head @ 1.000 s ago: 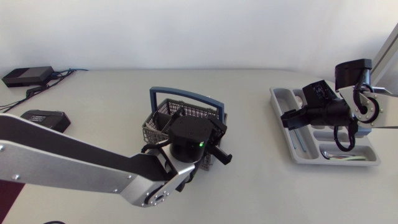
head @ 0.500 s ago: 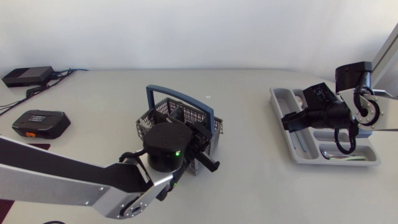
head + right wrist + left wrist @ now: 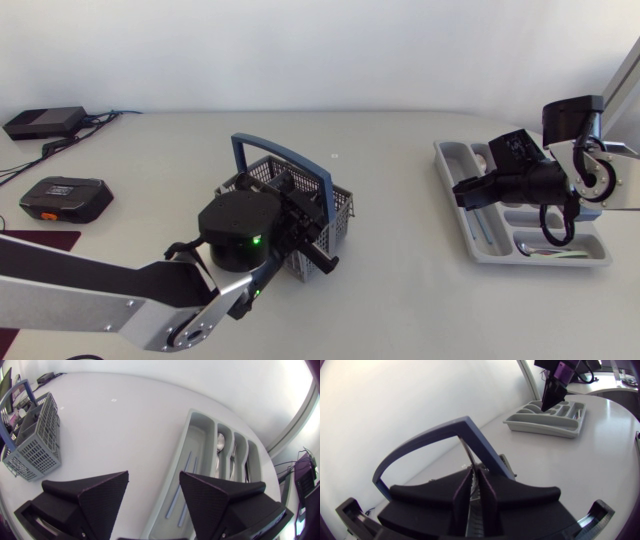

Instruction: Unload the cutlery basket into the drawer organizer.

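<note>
The grey mesh cutlery basket [image 3: 336, 206] with its blue handle [image 3: 268, 149] stands mid-table. My left gripper [image 3: 294, 212] points nearly level above it, at the handle [image 3: 420, 442]. In the left wrist view the gripper [image 3: 474, 474] has its fingers [image 3: 462, 494] nearly together on a thin silver piece of cutlery [image 3: 468, 455] that sticks up between them. The grey drawer organizer [image 3: 446, 166] lies at the right, with some cutlery in its compartments [image 3: 220, 445]. Over its near-left edge my right gripper [image 3: 468, 193] hangs open and holds nothing [image 3: 152, 477].
Two black devices [image 3: 65, 195] [image 3: 45, 122] with cables lie at the table's far left. A dark red mat [image 3: 28, 240] shows at the left edge. Bare tabletop separates the basket [image 3: 37, 435] from the organizer [image 3: 200, 435].
My left arm has swung to the left, and the basket has shifted left with it. The right arm has kept still.
</note>
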